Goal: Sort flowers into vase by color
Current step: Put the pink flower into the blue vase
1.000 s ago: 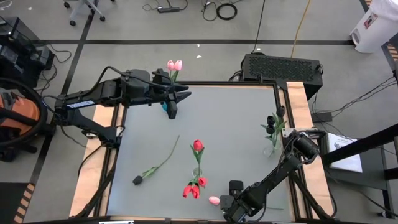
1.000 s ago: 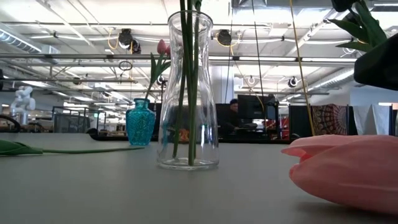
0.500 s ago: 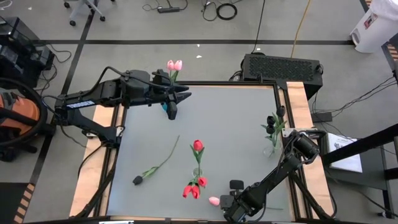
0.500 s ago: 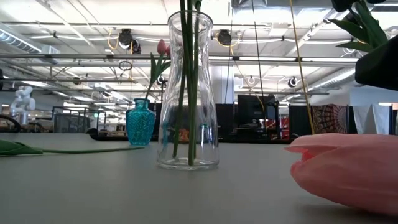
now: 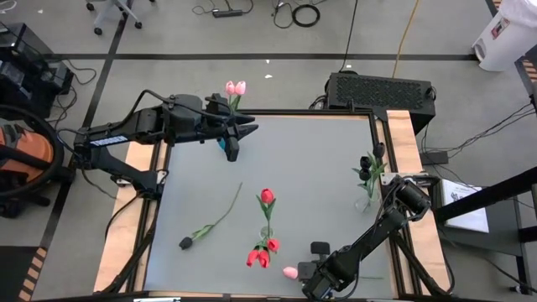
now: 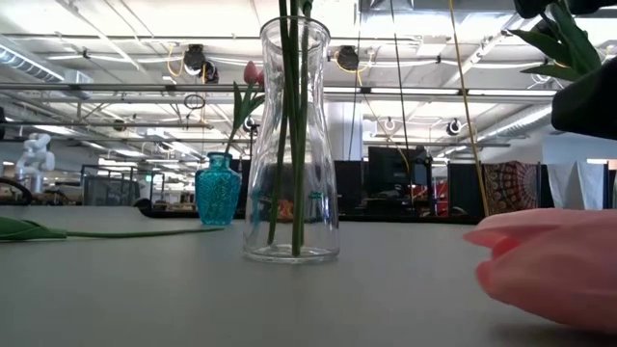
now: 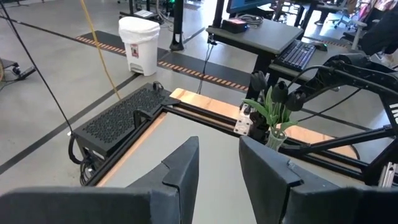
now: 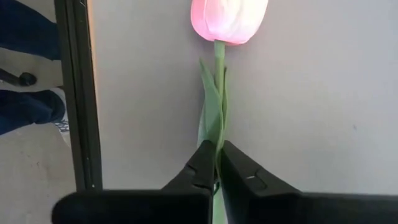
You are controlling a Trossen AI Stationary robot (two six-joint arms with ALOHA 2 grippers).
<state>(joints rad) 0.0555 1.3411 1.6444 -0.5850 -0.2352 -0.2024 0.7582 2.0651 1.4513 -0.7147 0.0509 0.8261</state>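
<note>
right claw [image 8: 216, 163] has closed on pink tulip [image 8: 228, 18] stem.

We see even, bright overhead illumination from ceiling strip lights [image 6: 145, 19]. The grey table [image 5: 310, 168] shows soft shadows only. Near the clear vase [image 6: 291, 135], the pink tulip head [image 6: 554, 265] is out of focus.

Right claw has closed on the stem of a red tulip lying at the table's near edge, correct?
Not quite: the tulip is pink, not red, as the right wrist view shows. The right claw has closed on its stem at the table's near edge.
</note>
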